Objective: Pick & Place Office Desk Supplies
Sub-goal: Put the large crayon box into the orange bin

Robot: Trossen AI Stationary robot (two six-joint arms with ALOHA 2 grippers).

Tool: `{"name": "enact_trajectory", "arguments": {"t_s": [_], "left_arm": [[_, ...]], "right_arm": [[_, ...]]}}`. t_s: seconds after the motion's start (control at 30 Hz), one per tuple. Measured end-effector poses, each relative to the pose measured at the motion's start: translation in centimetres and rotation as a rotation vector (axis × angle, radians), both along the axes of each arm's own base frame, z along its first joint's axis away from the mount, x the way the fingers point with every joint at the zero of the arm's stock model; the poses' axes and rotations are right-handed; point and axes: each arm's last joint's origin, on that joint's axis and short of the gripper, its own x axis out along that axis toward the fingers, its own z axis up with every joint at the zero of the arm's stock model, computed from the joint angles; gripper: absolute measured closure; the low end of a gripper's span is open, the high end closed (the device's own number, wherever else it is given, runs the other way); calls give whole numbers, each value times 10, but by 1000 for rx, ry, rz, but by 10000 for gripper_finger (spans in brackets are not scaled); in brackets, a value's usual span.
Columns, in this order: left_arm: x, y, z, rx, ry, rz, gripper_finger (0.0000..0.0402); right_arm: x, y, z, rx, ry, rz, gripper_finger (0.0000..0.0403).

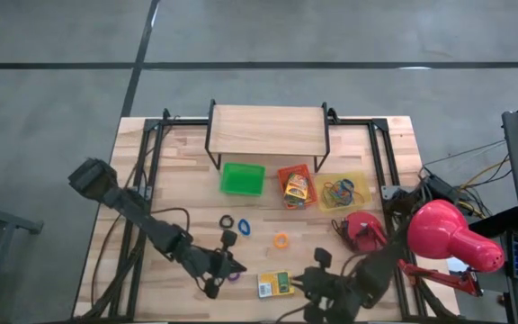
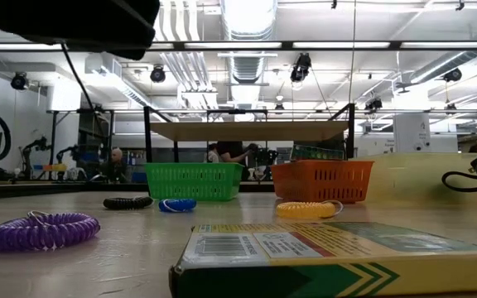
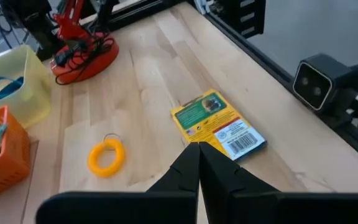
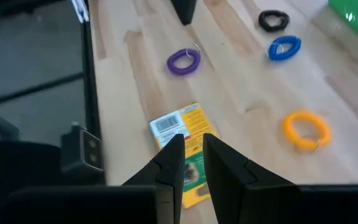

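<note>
We see the left end effector (image 3: 197,163) closed on nothing, hovering just beside the yellow-green box (image 3: 218,124) lying flat on the tabletop (image 1: 151,171) near the front edge. The right end effector (image 4: 191,158) hangs above the same box with a narrow gap, empty. To lift it well, we judge one arm should open wider and straddle the short sides. The right wrist view shows the purple band (image 4: 184,61) beyond; the low view adds the box's thin edge
</note>
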Motion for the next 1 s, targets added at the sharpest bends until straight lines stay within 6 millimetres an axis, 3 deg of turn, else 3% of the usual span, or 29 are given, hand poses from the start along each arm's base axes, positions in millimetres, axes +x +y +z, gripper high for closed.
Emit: {"name": "enact_trajectory", "arguments": {"t_s": [0.33,0.57,1.0], "left_arm": [[13,6,13,-21,-36,36,392],[16,12,11,-13,-21,58,391],[15,13,10,-5,-10,59,391]], "right_arm": [[-4,3,-2,22,-25,-38,346],[-3,2,-3,55,-23,-60,343],[-1,1,-4,76,-20,-67,242]]}}
